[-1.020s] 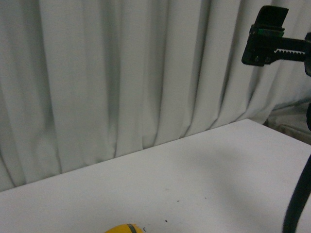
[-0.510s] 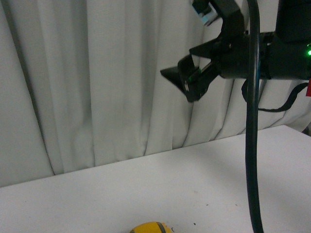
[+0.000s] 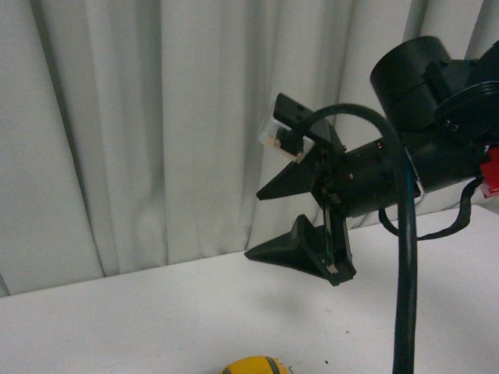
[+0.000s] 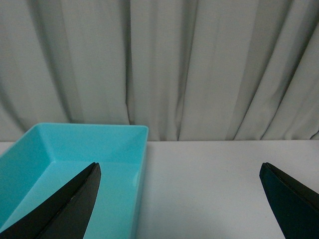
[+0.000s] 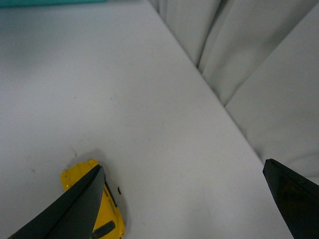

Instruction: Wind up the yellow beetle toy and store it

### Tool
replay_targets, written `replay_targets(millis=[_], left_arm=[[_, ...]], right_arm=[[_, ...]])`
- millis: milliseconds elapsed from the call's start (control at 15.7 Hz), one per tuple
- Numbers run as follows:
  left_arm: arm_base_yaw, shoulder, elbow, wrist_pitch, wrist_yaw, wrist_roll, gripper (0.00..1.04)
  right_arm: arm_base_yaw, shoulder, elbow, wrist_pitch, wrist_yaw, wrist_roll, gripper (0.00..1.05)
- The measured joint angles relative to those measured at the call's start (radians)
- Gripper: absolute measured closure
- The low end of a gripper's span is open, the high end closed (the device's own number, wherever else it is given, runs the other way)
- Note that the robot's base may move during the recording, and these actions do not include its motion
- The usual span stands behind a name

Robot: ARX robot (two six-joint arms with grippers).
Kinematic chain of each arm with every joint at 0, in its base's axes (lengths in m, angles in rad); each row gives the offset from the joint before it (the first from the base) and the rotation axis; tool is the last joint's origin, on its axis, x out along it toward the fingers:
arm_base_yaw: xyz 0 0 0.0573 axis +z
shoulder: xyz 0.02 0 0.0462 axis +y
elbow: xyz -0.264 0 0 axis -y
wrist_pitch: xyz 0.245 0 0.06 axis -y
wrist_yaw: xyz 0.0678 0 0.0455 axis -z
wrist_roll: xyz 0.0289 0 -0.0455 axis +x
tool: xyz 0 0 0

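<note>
The yellow beetle toy lies on the white table at the bottom edge of the front view, only its roof showing. In the right wrist view the yellow beetle toy is partly behind one finger. My right gripper is open and empty, held above the table and pointing left, above and behind the toy. In its own view the right gripper has wide-apart jaws over bare table beside the toy. My left gripper is open and empty, with one finger over the teal box.
A grey-white curtain hangs along the table's far edge. The teal box's rim shows as a strip in the right wrist view. A thick black cable hangs from the right arm.
My right arm has swung down and to the left in the front view, from the upper right corner to the middle. Its open gripper now points left, low over the table.
</note>
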Motion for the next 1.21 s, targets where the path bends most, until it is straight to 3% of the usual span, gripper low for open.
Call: replay_targets(millis=[191, 446, 637, 892, 1211], left_arm=[[0.0, 0.0, 0.0, 0.0, 0.0, 0.0, 0.07], [0.0, 0.0, 0.0, 0.0, 0.0, 0.0, 0.07], [0.0, 0.0, 0.0, 0.0, 0.0, 0.0, 0.07], [0.0, 0.0, 0.0, 0.0, 0.0, 0.0, 0.07], [0.0, 0.0, 0.0, 0.0, 0.0, 0.0, 0.07]], right_arm=[[0.054, 0.084, 0.101, -0.212, 0.016, -0.156, 0.07], [0.154, 0.143, 0.141, -0.38, 0.014, -0.266, 0.07], [0.169, 0.208, 0.171, -0.464, 0.04, -0.307, 0.07], [0.177, 0.245, 0.203, -0.471, 0.11, -0.291, 0.07], [0.202, 0.305, 0.208, -0.455, 0.261, -0.161, 0.07]])
